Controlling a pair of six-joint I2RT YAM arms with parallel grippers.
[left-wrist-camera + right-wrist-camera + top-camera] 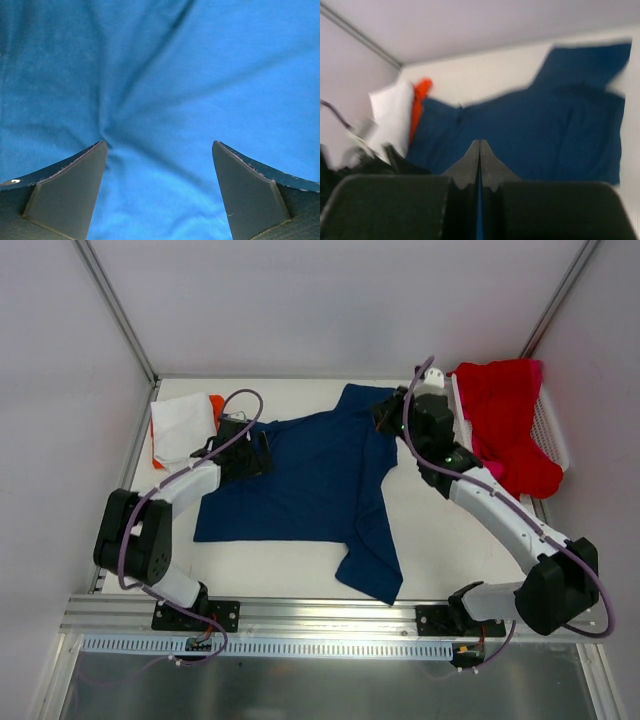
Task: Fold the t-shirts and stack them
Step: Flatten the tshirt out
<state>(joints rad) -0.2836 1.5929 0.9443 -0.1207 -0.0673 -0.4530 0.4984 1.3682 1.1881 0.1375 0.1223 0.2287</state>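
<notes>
The navy blue t-shirt [310, 480] lies spread on the table's middle, with its right side folded over and a flap hanging toward the front edge. My left gripper [258, 448] is open, low over the shirt's upper left part; in the left wrist view [160, 145] blue cloth [200, 75] fills the frame, with wrinkles running to the left fingertip. My right gripper [383, 415] is high over the shirt's upper right edge. In the right wrist view [480, 142] its fingers are pressed together with nothing between them.
A folded white t-shirt [183, 428] lies on an orange one [215, 402] at the back left; both show in the right wrist view [390, 110]. A red t-shirt [505, 420] and a pink one [540, 370] hang over the white mesh basket [555, 435] at the back right.
</notes>
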